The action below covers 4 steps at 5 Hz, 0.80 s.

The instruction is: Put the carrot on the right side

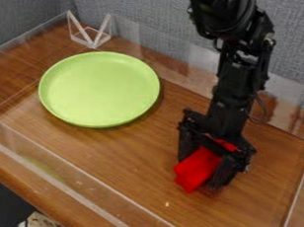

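The carrot point(194, 174), a bright red blocky bar, lies on the wooden table at the right, its near end poking out toward the front. My gripper point(214, 160) points straight down over it, open, with one black finger point(187, 140) on each side of the bar's far part. The black arm rises up behind it to the top of the view. I cannot tell whether the fingers touch the carrot's sides.
A round lime-green plate point(100, 87) sits on the left half of the table. A clear plastic stand point(88, 28) is at the back left corner. Clear plastic walls point(56, 182) edge the wooden table point(125, 153) at the front and sides.
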Each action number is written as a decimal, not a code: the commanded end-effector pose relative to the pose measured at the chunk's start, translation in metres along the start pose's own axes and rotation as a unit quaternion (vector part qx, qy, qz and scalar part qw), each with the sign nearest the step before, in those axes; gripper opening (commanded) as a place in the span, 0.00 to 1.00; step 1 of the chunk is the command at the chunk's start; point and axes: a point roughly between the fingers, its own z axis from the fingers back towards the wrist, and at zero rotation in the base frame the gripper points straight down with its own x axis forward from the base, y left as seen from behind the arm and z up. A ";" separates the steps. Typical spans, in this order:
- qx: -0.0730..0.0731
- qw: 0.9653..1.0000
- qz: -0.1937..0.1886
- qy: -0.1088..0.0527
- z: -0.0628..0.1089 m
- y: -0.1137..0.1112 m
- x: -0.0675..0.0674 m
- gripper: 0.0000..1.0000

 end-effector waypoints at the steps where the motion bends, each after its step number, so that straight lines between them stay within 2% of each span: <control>1: 0.003 1.000 0.003 -0.003 0.004 0.009 0.003 1.00; 3: 0.022 0.999 -0.037 0.005 0.002 0.001 -0.005 1.00; 4: 0.027 0.999 -0.045 0.007 0.002 0.005 -0.010 1.00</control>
